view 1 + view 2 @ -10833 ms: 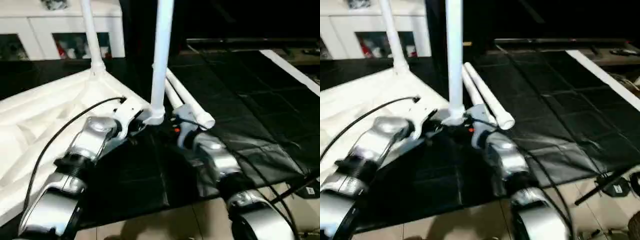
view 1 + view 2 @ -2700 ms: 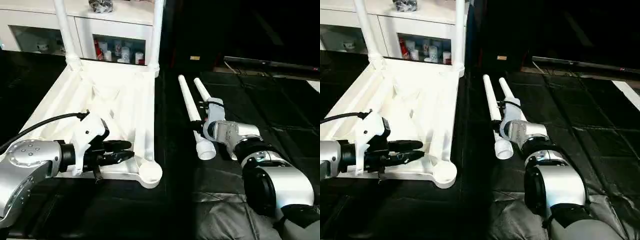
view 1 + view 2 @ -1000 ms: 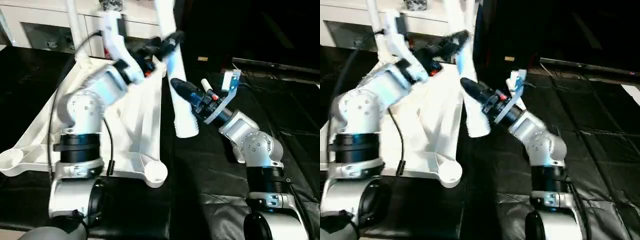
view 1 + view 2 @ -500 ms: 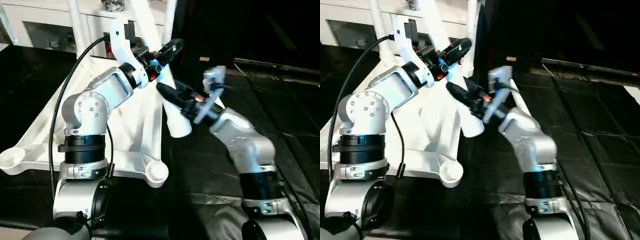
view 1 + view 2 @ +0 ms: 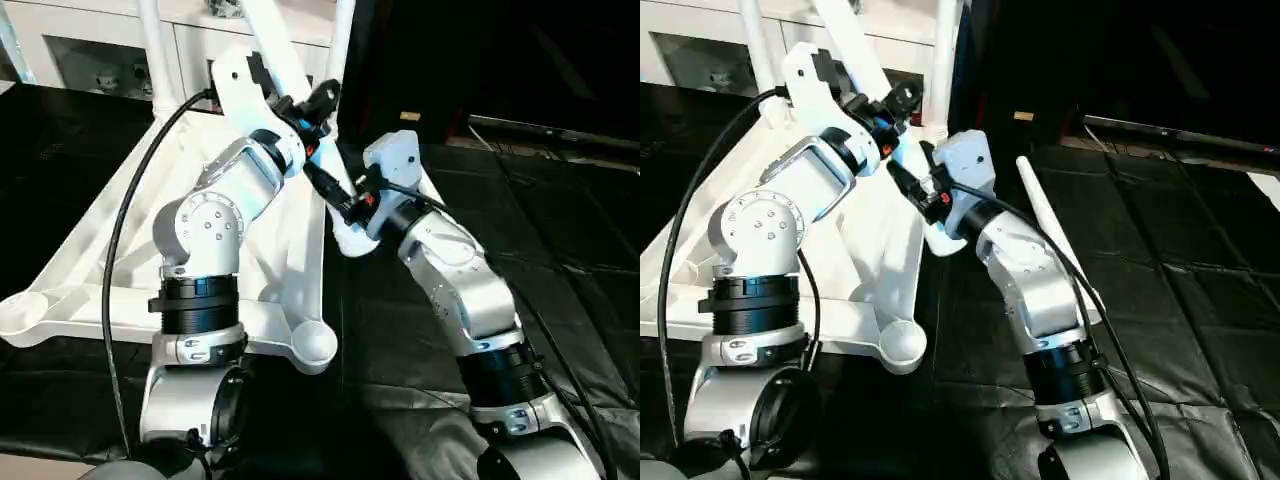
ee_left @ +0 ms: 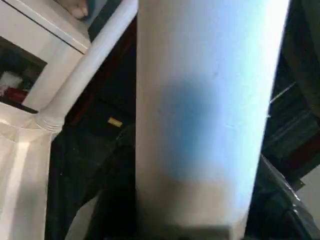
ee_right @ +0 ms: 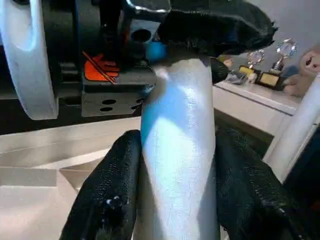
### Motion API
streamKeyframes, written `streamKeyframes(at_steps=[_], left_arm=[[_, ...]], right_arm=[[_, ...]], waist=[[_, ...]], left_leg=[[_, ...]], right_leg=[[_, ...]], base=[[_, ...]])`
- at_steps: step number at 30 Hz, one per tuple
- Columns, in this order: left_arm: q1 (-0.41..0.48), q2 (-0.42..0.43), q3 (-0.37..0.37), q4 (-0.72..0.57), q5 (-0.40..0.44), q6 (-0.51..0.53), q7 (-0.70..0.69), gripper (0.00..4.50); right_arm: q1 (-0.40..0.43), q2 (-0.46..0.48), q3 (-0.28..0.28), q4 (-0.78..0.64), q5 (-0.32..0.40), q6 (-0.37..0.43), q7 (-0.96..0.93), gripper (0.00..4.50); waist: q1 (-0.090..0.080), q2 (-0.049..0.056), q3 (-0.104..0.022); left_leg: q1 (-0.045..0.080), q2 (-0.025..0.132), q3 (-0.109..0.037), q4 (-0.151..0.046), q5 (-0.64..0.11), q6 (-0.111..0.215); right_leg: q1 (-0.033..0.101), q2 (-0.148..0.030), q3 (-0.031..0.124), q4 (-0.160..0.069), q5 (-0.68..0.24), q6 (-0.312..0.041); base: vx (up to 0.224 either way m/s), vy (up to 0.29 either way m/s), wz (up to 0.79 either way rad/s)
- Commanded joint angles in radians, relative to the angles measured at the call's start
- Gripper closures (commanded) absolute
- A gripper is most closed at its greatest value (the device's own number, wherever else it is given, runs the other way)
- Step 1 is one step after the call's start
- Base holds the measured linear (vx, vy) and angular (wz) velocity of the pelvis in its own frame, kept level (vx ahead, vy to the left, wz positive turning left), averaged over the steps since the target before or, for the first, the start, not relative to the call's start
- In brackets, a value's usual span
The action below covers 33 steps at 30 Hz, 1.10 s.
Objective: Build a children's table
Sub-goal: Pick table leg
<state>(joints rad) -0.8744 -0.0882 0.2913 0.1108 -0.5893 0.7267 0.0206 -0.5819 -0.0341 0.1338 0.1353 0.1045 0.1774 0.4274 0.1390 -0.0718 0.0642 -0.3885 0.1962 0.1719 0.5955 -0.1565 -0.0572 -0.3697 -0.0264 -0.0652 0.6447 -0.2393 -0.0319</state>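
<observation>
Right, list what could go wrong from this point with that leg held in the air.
1. Both grippers, left and right, clamp the same raised leg; if the arms pull differently, it could twist or slip.
2. The leg's thick end hangs beside the upturned table top, away from the empty near corner socket, so seating it may go askew.
3. Swinging it might knock the two legs already standing at the far corners.

A black mat (image 5: 560, 260) with stitched square panels covers the floor. On its left part lies the white tabletop (image 5: 120, 230), underside up, with two legs (image 5: 157, 60) standing in the far corner sockets. One loose white leg (image 5: 1045, 225) lies flat on the mat beside the tabletop's right edge
</observation>
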Motion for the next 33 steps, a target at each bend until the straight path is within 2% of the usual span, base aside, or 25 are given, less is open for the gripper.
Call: streamKeyframes(at_steps=[1,7,9,11,12,14,15,17,20,22,23,24,27,28,29,33], left_arm=[[-0.012,-0.025,-0.017,-0.004,0.009,0.005,0.02,2.63],[-0.014,-0.006,-0.033,-0.001,0.042,-0.021,0.026,2.67],[-0.018,0.012,-0.044,0.005,0.057,-0.032,0.017,2.68],[-0.022,0.031,-0.052,0.012,0.07,-0.042,0.006,2.68],[-0.029,0.073,-0.067,0.029,0.095,-0.058,-0.021,2.68],[-0.032,0.092,-0.073,0.037,0.106,-0.064,-0.031,2.68],[-0.035,0.114,-0.077,0.048,0.118,-0.072,-0.046,2.68],[-0.038,0.127,-0.074,0.056,0.119,-0.073,-0.058,2.68],[-0.044,0.193,-0.101,0.082,0.145,-0.078,-0.134,2.68],[-0.047,0.229,-0.107,0.086,0.126,-0.06,-0.203,2.68],[-0.047,0.231,-0.108,0.085,0.125,-0.058,-0.206,2.68],[-0.046,0.268,-0.128,0.079,0.105,-0.029,-0.284,2.68],[-0.046,0.3,-0.147,0.08,0.085,-0.012,-0.351,2.68],[-0.045,0.338,-0.166,0.07,0.059,0.019,-0.433,2.68],[-0.046,0.359,-0.172,0.062,0.036,0.044,-0.483,2.68],[-0.052,0.406,-0.179,0.04,-0.027,0.094,-0.616,2.68]], right_arm=[[-0.012,0.004,0.008,0.003,-0.015,-0.029,-0.017,2.71],[-0.011,0.006,0.013,0.01,-0.019,-0.043,-0.014,2.71],[-0.009,0.012,0.009,0.009,-0.009,-0.048,-0.01,2.01],[-0.009,0.016,0.003,0.005,0.003,-0.051,-0.005,1.99],[-0.009,0.013,-0.001,-0.009,0.039,-0.021,0.031,1.81],[-0.009,0.003,0.008,-0.015,0.046,-0.001,0.053,1.69],[-0.007,-0.011,0.016,-0.017,0.052,-0.031,0.091,1.69],[-0.002,-0.019,0.017,-0.025,0.06,-0.022,0.105,1.49],[0.007,-0.062,0.008,-0.061,0.11,0.087,0.171,1.19],[-0.001,-0.086,-0.038,-0.072,0.174,0.187,0.195,1.13],[-0.001,-0.087,-0.039,-0.072,0.176,0.189,0.196,0.95],[-0.013,-0.113,-0.062,-0.07,0.208,0.247,0.221,0.84],[-0.021,-0.139,-0.067,-0.07,0.231,0.28,0.251,0.76],[-0.031,-0.17,-0.078,-0.078,0.295,0.342,0.305,0.76],[-0.035,-0.189,-0.081,-0.083,0.326,0.367,0.341,0.76],[-0.044,-0.231,-0.084,-0.087,0.374,0.444,0.413,0.76]], waist=[[-0.009,0.012,-0.067],[-0.009,0.012,-0.067],[-0.01,0.012,-0.067],[-0.009,0.012,-0.067],[-0.009,0.015,-0.068],[-0.012,0.016,-0.067],[-0.014,0.017,-0.067],[-0.016,0.02,-0.069],[-0.016,0.018,-0.068],[-0.016,0.019,-0.067],[-0.015,0.02,-0.068],[-0.014,0.021,-0.068],[-0.012,0.022,-0.068],[-0.012,0.021,-0.068],[-0.012,0.021,-0.069],[-0.011,0.022,-0.069]], left_leg=[[0.03,0.046,-0.021,-0.068,-0.161,-0.049],[0.03,0.046,-0.02,-0.067,-0.16,-0.047],[0.03,0.046,-0.021,-0.068,-0.162,-0.044],[0.029,0.046,-0.021,-0.068,-0.157,-0.045],[0.031,0.046,-0.023,-0.07,-0.168,-0.039],[0.031,0.046,-0.024,-0.071,-0.172,-0.041],[0.03,0.048,-0.025,-0.071,-0.166,-0.047],[0.031,0.048,-0.024,-0.069,-0.158,-0.047],[0.03,0.046,-0.024,-0.07,-0.151,-0.04],[0.033,0.047,-0.023,-0.071,-0.153,-0.043],[0.033,0.048,-0.023,-0.07,-0.156,-0.044],[0.033,0.046,-0.022,-0.07,-0.152,-0.047],[0.032,0.047,-0.021,-0.069,-0.142,-0.055],[0.032,0.044,-0.02,-0.068,-0.145,-0.053],[0.033,0.044,-0.02,-0.068,-0.145,-0.049],[0.029,0.046,-0.018,-0.067,-0.129,-0.048]], right_leg=[[0.037,-0.115,0.064,-0.083,-0.022,-0.078],[0.038,-0.115,0.064,-0.082,-0.006,-0.076],[0.037,-0.114,0.064,-0.082,-0.007,-0.077],[0.038,-0.115,0.064,-0.082,-0.005,-0.074],[0.037,-0.115,0.064,-0.083,-0.016,-0.062],[0.037,-0.113,0.064,-0.084,-0.021,-0.058],[0.038,-0.114,0.063,-0.082,-0.008,-0.061],[0.038,-0.115,0.063,-0.079,0.017,-0.072],[0.041,-0.113,0.064,-0.079,0.02,-0.081],[0.039,-0.116,0.064,-0.079,0.022,-0.094],[0.039,-0.117,0.064,-0.078,0.017,-0.099],[0.04,-0.117,0.063,-0.079,0.01,-0.105],[0.04,-0.118,0.063,-0.076,0.018,-0.117],[0.042,-0.118,0.063,-0.078,0.01,-0.123],[0.043,-0.118,0.062,-0.077,0.005,-0.126],[0.042,-0.119,0.062,-0.074,0.014,-0.146]], base=[[0.0,0.0,0.0],[0.0,0.0,0.0],[0.0,0.0,0.0],[0.0,0.0,0.0],[0.0,0.0,0.0],[0.0,0.0,0.0],[0.0,0.0,0.0],[0.0,0.0,0.0],[0.0,0.0,0.0],[0.0,0.0,0.0],[0.0,0.0,0.0],[0.0,0.0,0.0],[0.0,0.0,0.0],[0.0,0.0,0.0],[0.0,0.0,0.0],[0.0,0.0,0.0]])
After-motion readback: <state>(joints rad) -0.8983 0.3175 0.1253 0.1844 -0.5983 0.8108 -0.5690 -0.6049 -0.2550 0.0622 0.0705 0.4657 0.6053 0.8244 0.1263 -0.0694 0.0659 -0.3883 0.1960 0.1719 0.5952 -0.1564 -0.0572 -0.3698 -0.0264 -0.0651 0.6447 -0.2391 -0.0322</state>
